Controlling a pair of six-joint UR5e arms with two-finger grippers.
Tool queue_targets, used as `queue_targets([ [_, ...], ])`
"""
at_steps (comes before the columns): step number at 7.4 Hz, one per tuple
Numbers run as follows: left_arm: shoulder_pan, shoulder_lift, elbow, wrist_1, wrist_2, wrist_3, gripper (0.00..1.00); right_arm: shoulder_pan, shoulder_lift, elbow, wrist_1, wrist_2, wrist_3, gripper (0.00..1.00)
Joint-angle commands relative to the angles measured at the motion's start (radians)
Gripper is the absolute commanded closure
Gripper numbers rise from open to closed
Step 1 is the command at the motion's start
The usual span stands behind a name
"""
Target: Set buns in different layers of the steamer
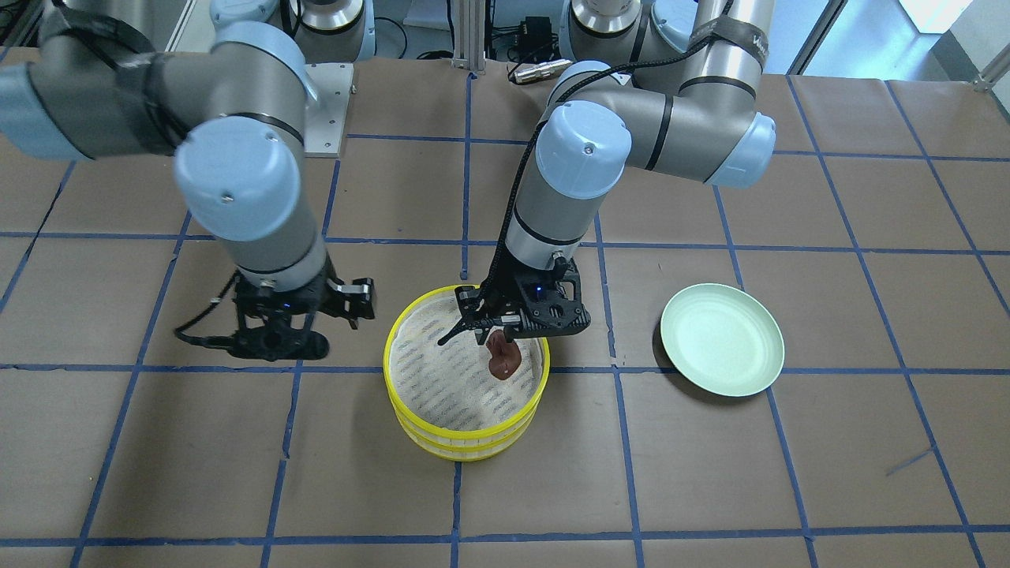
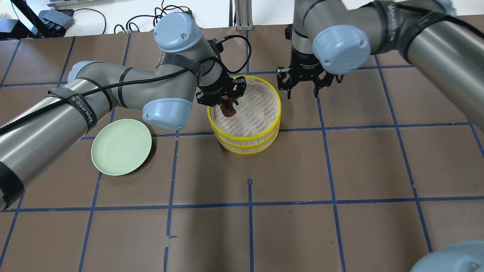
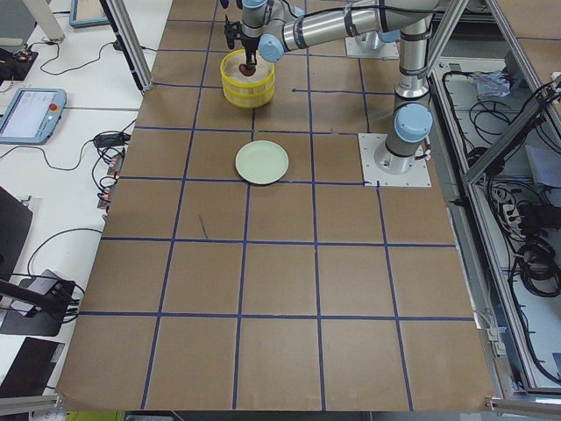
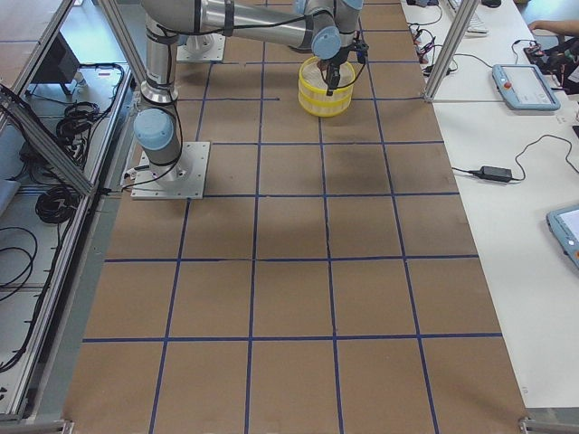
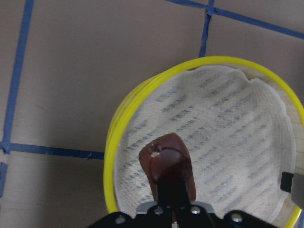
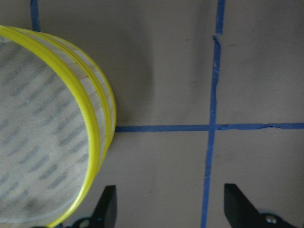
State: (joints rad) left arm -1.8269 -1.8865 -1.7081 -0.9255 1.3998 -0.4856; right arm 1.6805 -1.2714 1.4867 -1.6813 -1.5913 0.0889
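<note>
Hanging over the top tray of the steamer (image 1: 410, 319), your left gripper (image 1: 497, 344) is clamped on the reddish-brown bun (image 1: 503, 359), low above the woven bottom near the rim. Your right gripper (image 2: 302, 91) stands just beside the steamer, fingers spread wide, holding nothing. The pale green plate (image 1: 722, 339) lies on the table (image 1: 789, 473), well apart.

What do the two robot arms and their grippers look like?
The left arm and right arm are silver-grey tubes with pale blue joint caps and black straps. A black braided cable runs along the left arm. The left gripper and right gripper are black open frames.
</note>
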Motion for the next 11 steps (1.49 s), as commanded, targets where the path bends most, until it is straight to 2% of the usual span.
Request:
queue_targets([
  [1, -0.002, 0.0, 0.001, 0.001, -0.002, -0.002, 0.0, -0.088, -0.176, -0.008, 0.194, 0.034, -0.145, 0.0],
  [2, 0.0, 0.009, 0.004, 0.002, 0.004, 0.015, 0.0, -0.088, -0.216, -0.005, 0.212, 0.031, -0.147, 0.0],
  [4, 0.087, 0.071, -0.004, -0.022, 0.136, 0.387, 0.0, -0.087, -0.232, -0.008, 0.268, 0.045, -0.147, 0.0],
  [6, 0.232, 0.208, 0.002, -0.265, 0.142, 0.639, 0.0, -0.085, -0.233, -0.011, 0.265, 0.036, -0.13, 0.0],
  [8, 0.317, 0.335, 0.002, -0.483, 0.146, 0.707, 0.0, -0.082, -0.236, -0.046, 0.264, 0.033, -0.112, 0.0],
  [10, 0.311, 0.372, 0.002, -0.535, 0.214, 0.708, 0.0, -0.081, -0.238, -0.063, 0.265, 0.031, -0.11, 0.0],
  [11, 0.308, 0.377, 0.004, -0.542, 0.212, 0.708, 0.0, -0.081, -0.237, -0.06, 0.265, 0.027, -0.109, 0.0],
])
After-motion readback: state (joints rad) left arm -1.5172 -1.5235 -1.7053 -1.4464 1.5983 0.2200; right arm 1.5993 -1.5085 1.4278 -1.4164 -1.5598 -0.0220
